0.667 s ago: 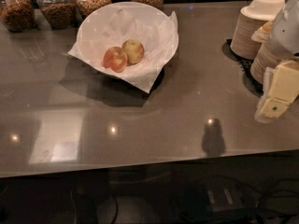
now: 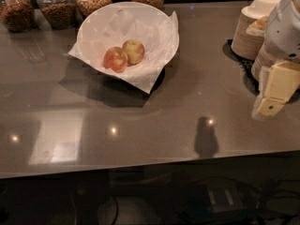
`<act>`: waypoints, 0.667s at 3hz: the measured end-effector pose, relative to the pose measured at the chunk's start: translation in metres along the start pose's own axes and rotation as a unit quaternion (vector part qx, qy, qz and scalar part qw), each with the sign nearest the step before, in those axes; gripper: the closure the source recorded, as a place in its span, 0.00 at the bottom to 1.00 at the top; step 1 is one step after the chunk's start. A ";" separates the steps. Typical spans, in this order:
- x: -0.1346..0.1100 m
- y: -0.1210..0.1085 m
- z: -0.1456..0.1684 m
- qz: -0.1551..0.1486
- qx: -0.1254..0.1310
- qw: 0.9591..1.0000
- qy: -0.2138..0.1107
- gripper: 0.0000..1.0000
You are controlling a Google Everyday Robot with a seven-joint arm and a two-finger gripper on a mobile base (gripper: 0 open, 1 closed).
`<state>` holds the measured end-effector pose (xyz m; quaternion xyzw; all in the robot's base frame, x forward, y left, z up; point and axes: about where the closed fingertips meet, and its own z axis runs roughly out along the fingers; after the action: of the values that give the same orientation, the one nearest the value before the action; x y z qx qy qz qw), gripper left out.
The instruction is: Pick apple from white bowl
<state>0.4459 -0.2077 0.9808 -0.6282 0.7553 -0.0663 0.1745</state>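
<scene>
A wide, glossy grey-brown table fills most of the view, with small points of light reflected on its near half. At the right edge the robot's white arm comes down over the table's far right corner.

The white bowl sits on the far left part of the table, lined with crumpled white paper that spills over its near and right rim. It is well apart from the arm.

Stacks of small off-white paper bowls stand on a black mat at the far right, partly hidden behind the arm.

Four glass jars of brown dry food line the far edge behind the white bowl.

The cream gripper hangs below the arm at the right edge, above the table and just in front of the stacks. It is open, and it holds nothing that shows.

Two apples lie touching in the bowl's middle. The red apple is nearer and to the left. The yellow apple is just behind it to the right.
</scene>
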 end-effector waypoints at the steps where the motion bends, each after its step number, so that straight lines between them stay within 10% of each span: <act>1: -0.023 -0.021 0.008 -0.064 0.039 0.997 -0.015 0.00; 2: -0.047 -0.046 0.014 -0.122 0.072 0.989 -0.039 0.00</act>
<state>0.5002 -0.1694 0.9914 -0.7033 0.6589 -0.1168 0.2398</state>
